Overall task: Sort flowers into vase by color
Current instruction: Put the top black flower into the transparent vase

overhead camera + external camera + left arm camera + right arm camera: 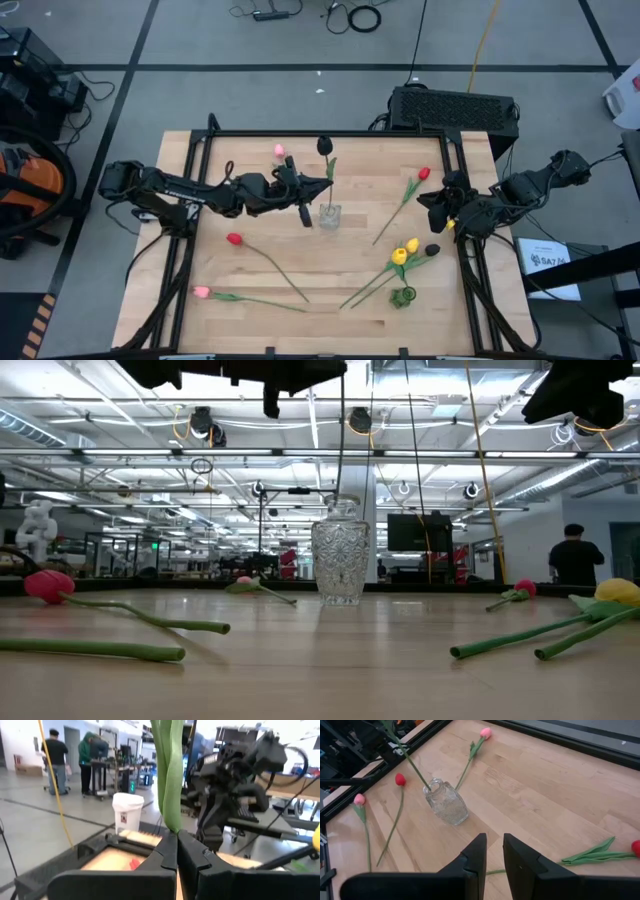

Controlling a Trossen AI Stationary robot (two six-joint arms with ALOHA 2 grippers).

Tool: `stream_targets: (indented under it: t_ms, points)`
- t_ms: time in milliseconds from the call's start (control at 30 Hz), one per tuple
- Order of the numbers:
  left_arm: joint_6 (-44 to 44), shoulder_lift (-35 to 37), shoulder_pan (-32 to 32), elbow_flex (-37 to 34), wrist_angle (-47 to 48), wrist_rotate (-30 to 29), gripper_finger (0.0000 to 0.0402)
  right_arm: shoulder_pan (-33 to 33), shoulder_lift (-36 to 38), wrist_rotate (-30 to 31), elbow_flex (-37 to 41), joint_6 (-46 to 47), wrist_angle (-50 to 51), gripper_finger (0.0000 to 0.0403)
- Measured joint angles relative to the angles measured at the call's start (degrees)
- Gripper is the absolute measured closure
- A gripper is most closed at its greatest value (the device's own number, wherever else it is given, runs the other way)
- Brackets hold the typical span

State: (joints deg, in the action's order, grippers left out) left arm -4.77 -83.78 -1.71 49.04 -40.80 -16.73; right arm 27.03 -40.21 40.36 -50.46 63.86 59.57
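My left gripper [325,184] reaches in from the table's left and is shut on a black tulip [324,146] standing over the clear glass vase [329,215] at mid-table. The tulip's stem [409,759] runs down into the vase's mouth. The vase also shows in the low view [340,560]. My right gripper [436,203] hovers at the right side, its fingers [475,852] a narrow gap apart and empty. Lying on the table are a pink tulip [279,151], a red one [234,239], a pink one [201,292], a red one [424,173], two yellow ones [404,251] and a black one [432,249]. My left gripper pinches the black tulip's stem at its green leaf [171,820] between its two fingers, below the head and above the vase. The fingers come level from the table's left and lie across the stem. The tulip stands nearly upright, its lower end inside the vase's mouth [434,784].
A small green object [403,296] lies near the front, right of centre. A black frame [330,133] runs along the table's far edge and sides. A black box [455,108] stands behind the table. People stand in the room beyond [55,755].
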Motion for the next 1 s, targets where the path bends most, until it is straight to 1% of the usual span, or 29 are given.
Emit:
stream_targets:
  t_ms: [133,233,533,733,1000]
  points:
    - [-0.4,-0.6,-0.1,-0.5,0.1,0.0,0.0401,0.0,0.0,-0.1,0.0,0.0,0.0,0.0346]
    - [-0.9,-0.6,-0.1,-0.5,2.3,0.0,0.0399,0.0,0.0,-0.1,0.0,0.0,0.0,0.0346]
    - [-0.9,-0.6,-0.2,-0.5,2.8,0.0,0.0355,0.0,0.0,0.0,0.0,0.0,0.0,0.0346]
    - [-0.9,-0.6,-0.2,-0.5,3.0,0.0,0.0346,0.0,0.0,0.0,0.0,0.0,0.0,0.0346]
    - [-1.0,-0.6,-0.3,-0.5,10.6,0.2,0.0343,0.0,0.0,0.0,0.0,1.3,-0.1,0.0346]
